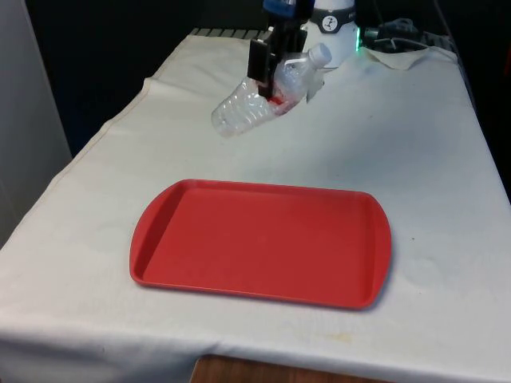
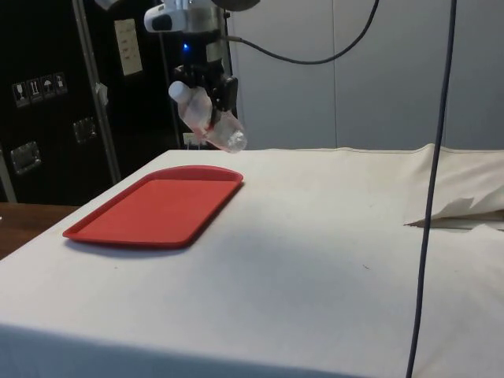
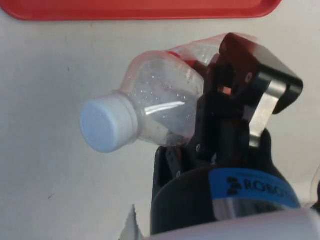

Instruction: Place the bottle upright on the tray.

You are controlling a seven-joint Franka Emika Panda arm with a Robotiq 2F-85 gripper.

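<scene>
Side view: white cloth under tray; possibly dark cabinets behind

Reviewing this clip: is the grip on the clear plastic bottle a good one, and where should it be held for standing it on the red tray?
The black gripper clamps the clear plastic bottle across its mid-body at the red label, squeezing from both sides. That seems sound: the white cap and base stay free. The bottle hangs tilted, so it needs rotating upright before reaching the red plastic tray.

The gripper is black, its blocky fingers studded with small screws, one backed by a silvery metal plate. A blue band with dark lettering, only partly readable, rings its body. The arm is white.
</scene>
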